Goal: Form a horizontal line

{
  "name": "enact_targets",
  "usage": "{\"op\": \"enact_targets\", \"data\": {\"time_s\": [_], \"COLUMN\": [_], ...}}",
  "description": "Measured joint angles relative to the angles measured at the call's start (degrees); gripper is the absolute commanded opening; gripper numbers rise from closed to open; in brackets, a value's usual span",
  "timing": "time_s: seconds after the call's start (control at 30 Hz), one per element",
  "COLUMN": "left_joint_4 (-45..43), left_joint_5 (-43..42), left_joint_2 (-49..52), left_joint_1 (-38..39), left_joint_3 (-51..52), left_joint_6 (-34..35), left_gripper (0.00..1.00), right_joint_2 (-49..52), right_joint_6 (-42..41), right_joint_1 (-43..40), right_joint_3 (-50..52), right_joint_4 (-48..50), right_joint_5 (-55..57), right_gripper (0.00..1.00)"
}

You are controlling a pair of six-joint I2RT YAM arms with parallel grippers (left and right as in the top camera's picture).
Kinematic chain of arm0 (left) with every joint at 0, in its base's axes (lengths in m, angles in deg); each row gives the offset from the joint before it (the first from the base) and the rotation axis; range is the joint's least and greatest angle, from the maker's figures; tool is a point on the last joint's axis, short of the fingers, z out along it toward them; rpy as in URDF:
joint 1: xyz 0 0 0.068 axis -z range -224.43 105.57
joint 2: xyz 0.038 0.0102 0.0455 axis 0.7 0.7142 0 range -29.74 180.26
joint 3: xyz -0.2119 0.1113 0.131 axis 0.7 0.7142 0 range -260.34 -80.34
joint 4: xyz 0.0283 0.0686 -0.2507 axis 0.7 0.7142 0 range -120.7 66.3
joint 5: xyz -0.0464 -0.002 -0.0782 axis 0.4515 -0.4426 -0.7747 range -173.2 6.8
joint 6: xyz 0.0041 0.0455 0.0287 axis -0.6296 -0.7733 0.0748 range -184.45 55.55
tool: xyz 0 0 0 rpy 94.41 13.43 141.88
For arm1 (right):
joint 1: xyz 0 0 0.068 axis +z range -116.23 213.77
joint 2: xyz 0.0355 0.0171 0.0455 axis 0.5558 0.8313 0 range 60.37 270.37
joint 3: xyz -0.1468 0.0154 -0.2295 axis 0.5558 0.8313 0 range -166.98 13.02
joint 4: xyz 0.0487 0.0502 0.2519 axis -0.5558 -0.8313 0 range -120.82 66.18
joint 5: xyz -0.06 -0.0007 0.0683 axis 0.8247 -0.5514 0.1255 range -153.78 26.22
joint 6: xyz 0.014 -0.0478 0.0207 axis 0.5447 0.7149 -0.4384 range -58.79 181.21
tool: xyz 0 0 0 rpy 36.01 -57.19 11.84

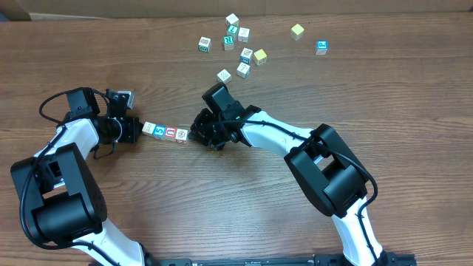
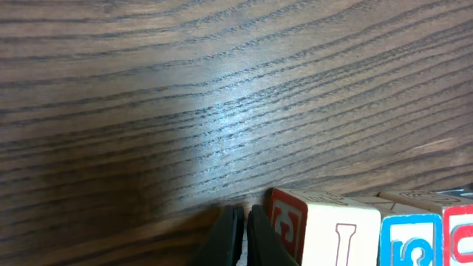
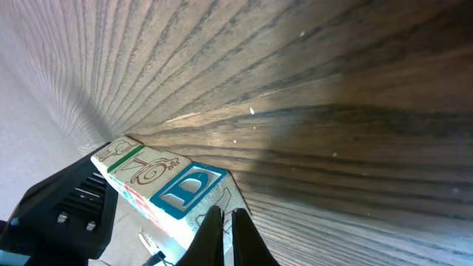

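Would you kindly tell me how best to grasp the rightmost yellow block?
Probably from above, closing on two opposite side faces of the yellow block; it is a cube lying on its own, so all sides are free.

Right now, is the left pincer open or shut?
Shut: the left pincer shows its fingers pressed nearly together, nothing between them, beside the block row.

Right gripper [image 3: 226,224] – pinched closed – just beside block row [image 3: 159,181]
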Motion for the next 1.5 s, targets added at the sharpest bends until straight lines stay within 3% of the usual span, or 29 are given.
{"op": "enact_targets", "data": {"time_s": [1.5], "left_joint_4": [2.9], "left_joint_5": [0.2], "left_joint_2": [0.0], "left_joint_1": [-0.1], "left_joint_3": [0.0], "left_joint_6": [0.0], "left_gripper": [0.04], "right_joint_2": [0.0], "right_joint_6": [0.0], "right_joint_1": [0.3], "right_joint_3": [0.1], "right_joint_4": [3.4], "right_joint_5": [0.5], "right_gripper": [0.04]}}
